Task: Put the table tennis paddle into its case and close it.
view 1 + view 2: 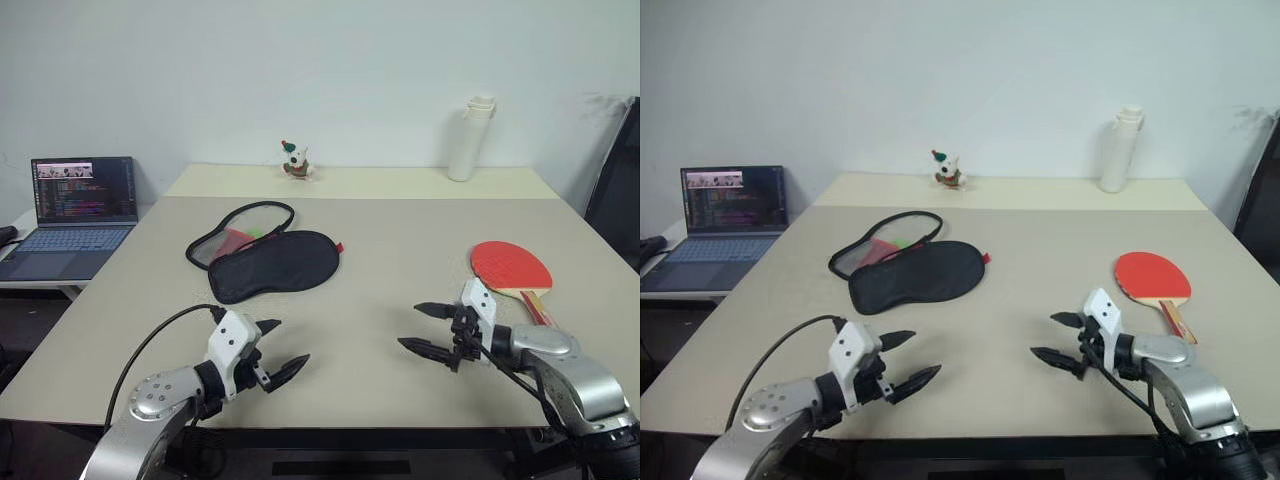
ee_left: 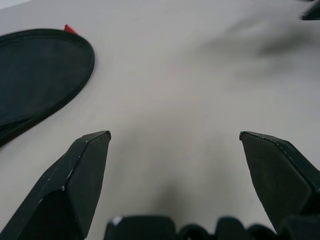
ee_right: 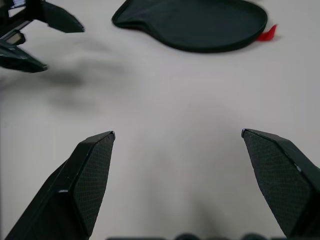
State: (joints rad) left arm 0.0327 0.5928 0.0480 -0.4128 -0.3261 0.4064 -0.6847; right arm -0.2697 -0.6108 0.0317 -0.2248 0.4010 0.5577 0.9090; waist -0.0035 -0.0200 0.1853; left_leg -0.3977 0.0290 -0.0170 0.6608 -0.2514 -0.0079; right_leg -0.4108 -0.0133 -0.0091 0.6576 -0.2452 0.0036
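The red paddle [image 1: 511, 268] lies flat on the desk [image 1: 400, 240] at about 3 o'clock. Its case [image 1: 268, 258] lies open at about 10 o'clock, well apart from it. The left tool [image 1: 282, 349] and right tool [image 1: 422, 328] are both spread wide, holding nothing.

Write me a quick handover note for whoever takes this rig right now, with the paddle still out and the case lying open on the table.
Left gripper: open, empty, hovering over the near table edge.
Right gripper: open, empty, hovering just short of the paddle.
Red-faced table tennis paddle with striped wooden handle: flat on the beige table, on the robot's right.
Soft black zip case: mid-table, left of centre, unzipped, flap folded back showing the red inside.
Done: nothing, apart from the case being open.
Left: pick up the paddle, slide it into the case, zip it shut.
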